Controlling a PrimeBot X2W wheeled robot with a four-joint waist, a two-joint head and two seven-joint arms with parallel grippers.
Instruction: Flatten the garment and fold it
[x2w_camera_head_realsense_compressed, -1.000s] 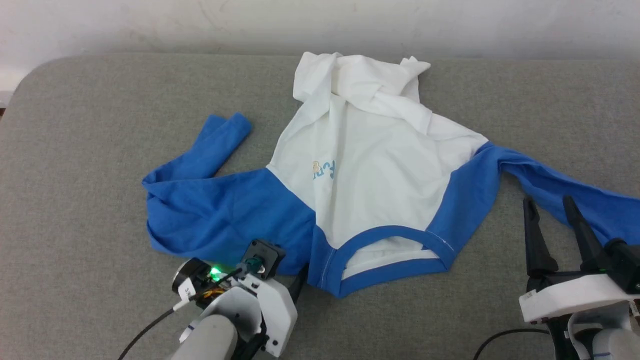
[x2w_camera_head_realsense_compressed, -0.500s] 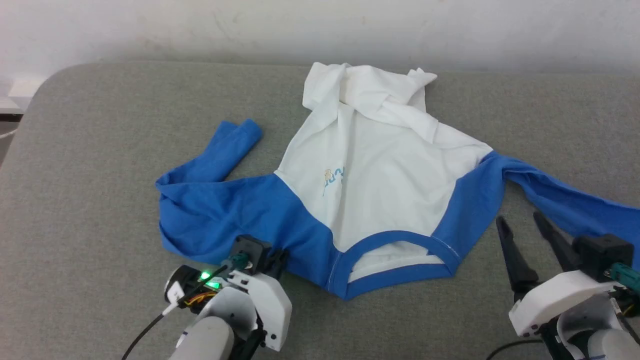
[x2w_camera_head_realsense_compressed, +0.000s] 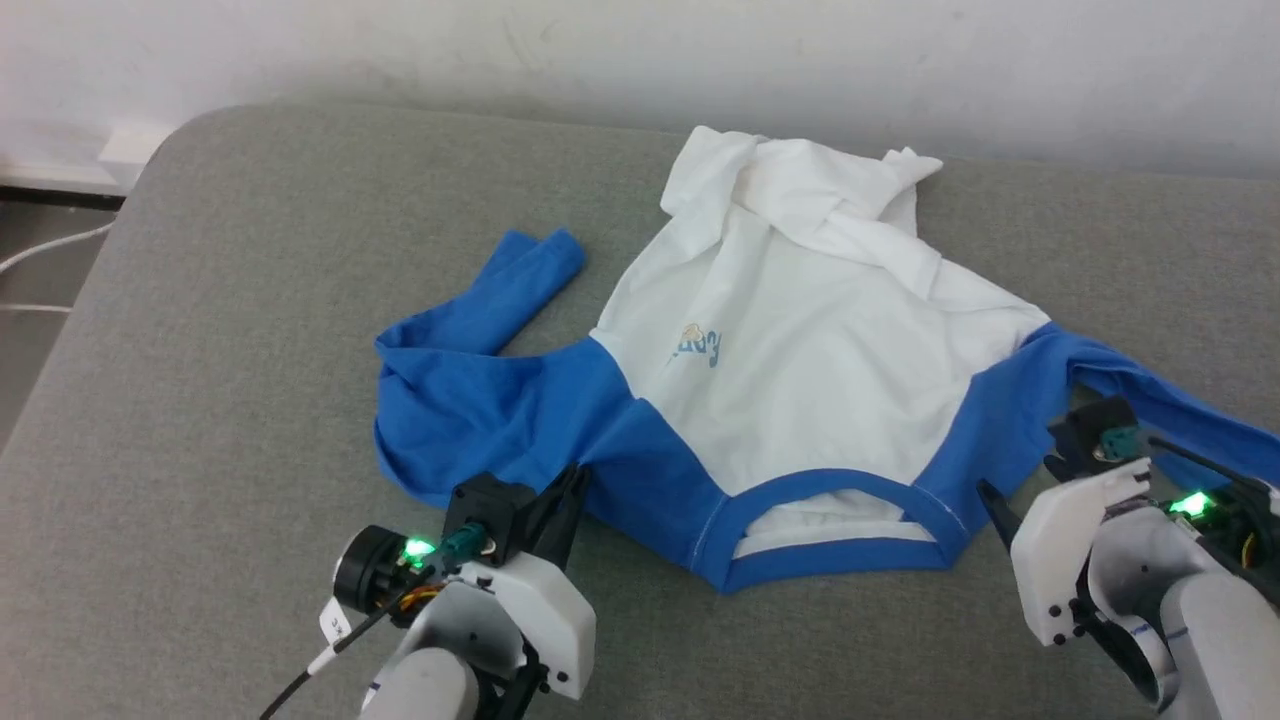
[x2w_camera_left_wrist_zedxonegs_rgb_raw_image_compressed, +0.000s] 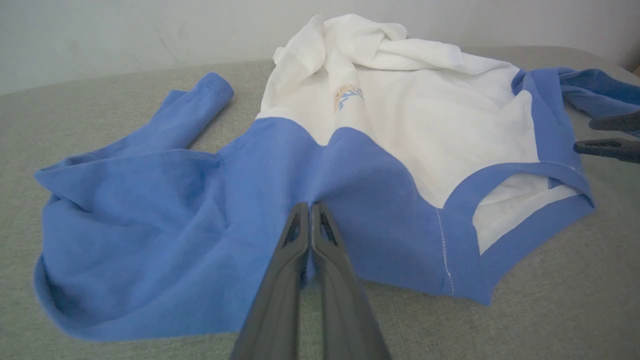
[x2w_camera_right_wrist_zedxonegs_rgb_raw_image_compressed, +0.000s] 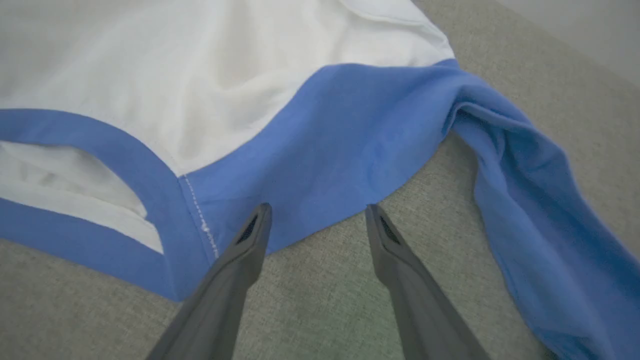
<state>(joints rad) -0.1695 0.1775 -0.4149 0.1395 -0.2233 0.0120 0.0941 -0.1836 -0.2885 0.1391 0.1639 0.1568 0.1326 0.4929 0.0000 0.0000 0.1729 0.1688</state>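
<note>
With the left gripper (x2w_camera_left_wrist_zedxonegs_rgb_raw_image_compressed: 311, 207), pinches a raised ridge of blue cloth on the garment (x2w_camera_head_realsense_compressed: 800, 370), fingers pressed flat together and cloth caught between them at the near edge of the shoulder panel on the robot's left. Reaches in low, almost level with the grey padded surface (x2w_camera_head_realsense_compressed: 250, 350), forearm rising from the bottom of the head view with a green light lit at the wrist. Holds the right gripper (x2w_camera_right_wrist_zedxonegs_rgb_raw_image_compressed: 318, 210) spread wide, one fingertip over the edge of the opposite blue shoulder just beside the stitched collar seam (x2w_camera_right_wrist_zedxonegs_rgb_raw_image_compressed: 200, 215), the other at the cloth's border over bare grey; cannot tell whether either touches. Finds the garment lying front up, collar (x2w_camera_head_realsense_compressed: 830, 555) toward the robot, white hem bunched and folded over at the far side near the wall (x2w_camera_head_realsense_compressed: 600, 50). From the head view, takes in the whole sprawl: left-side sleeve (x2w_camera_head_realsense_compressed: 500, 300) doubled back with its cuff pointing away, right-side sleeve (x2w_camera_head_realsense_compressed: 1170, 400) trailing off behind the right wrist. From the left wrist view, gets the pucker at the fingertips close up, the small chest print (x2w_camera_left_wrist_zedxonegs_rgb_raw_image_compressed: 347, 95), and the right gripper's two dark tips parted at the right edge. From the right wrist view, gets the white stitching and the twist where the right-side sleeve leaves the shoulder.
</note>
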